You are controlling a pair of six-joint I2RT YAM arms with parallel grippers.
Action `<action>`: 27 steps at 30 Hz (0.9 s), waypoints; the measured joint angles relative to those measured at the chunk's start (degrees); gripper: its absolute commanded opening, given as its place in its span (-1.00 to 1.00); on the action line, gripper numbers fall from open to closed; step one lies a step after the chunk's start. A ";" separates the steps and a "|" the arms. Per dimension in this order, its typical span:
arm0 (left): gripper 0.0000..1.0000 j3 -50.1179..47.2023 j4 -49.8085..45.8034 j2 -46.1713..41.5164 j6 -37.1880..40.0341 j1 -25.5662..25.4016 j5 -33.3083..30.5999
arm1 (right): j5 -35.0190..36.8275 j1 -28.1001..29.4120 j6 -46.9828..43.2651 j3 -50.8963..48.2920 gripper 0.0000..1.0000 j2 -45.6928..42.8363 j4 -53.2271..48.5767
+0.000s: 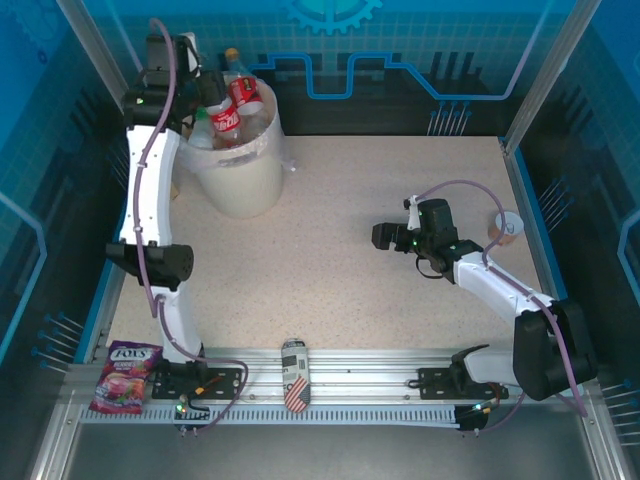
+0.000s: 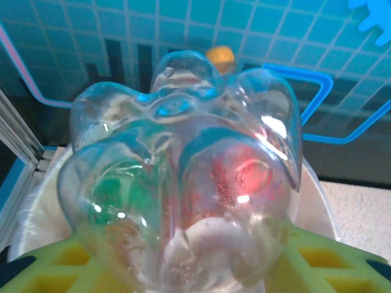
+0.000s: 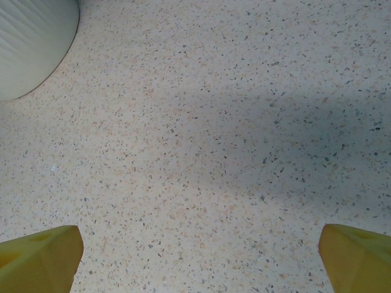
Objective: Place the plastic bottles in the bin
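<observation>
Left wrist view puts the clear bottle (image 2: 183,183) base-first close to the lens, above the mouth of the bin (image 2: 321,201). The left tool (image 2: 189,268) is pinching it, with one yellow finger against each side of its lower wall. It is not yet released.

Hazards, as I judge them from the room:
1. Heaped bin. The red-labelled bottles (image 1: 235,110) stand above the rim. A bottle let go onto that pile may roll off and go over the rim onto the worktop (image 1: 350,280) or behind the bin.
2. Thin wall. The plastic yields under squeeze, so the bottle may slip early or spring sideways when the fingers part.
3. Pressing down. Driving the tool lower to seat the bottle would shove the pile. That could tip out the top bottles or drag the clear liner (image 1: 285,150).

The right tool (image 1: 385,237) is spread wide and holds nothing. It hangs over bare worktop well apart from the bin and poses no hazard.

Count:
- Bin: one.
- Bottles at the bin mouth, top external view: two red-labelled and one showing green, plus one yellow-capped bottle (image 1: 232,55) behind them. Which of these is the pinched one cannot be told.
- One green bottle (image 2: 122,195) shows through the clear one.
- Bottles deeper in the bin cannot be counted.
- Paper cup (image 1: 508,226): one.
- Patterned can (image 1: 294,375): one.
- Snack bag (image 1: 125,377): one.
- Tools: two.
</observation>
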 measured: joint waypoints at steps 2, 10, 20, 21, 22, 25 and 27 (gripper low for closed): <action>0.26 0.00 -0.55 1.31 0.44 -0.26 0.55 | 0.02 0.07 0.00 0.00 1.00 0.00 0.00; 0.98 0.00 -0.50 4.35 4.20 -1.73 0.31 | 0.04 0.48 0.02 0.00 1.00 0.04 -0.02; 0.99 -1.03 0.76 4.04 5.99 -2.01 -1.99 | 0.02 1.14 0.02 0.00 1.00 0.57 0.00; 0.98 -2.47 1.79 3.04 6.01 -2.03 -2.32 | 0.02 1.14 0.02 0.00 1.00 0.76 0.02; 0.98 -4.37 2.95 1.57 6.01 -2.03 -2.69 | 0.02 1.14 0.04 0.00 1.00 1.01 0.04; 0.98 -8.79 5.38 -3.54 6.01 -2.03 -3.87 | 0.00 1.44 0.26 0.00 1.00 1.62 0.26; 0.98 -10.93 6.84 -7.17 5.99 -2.08 -4.85 | 0.00 1.81 0.44 0.00 1.00 1.97 0.55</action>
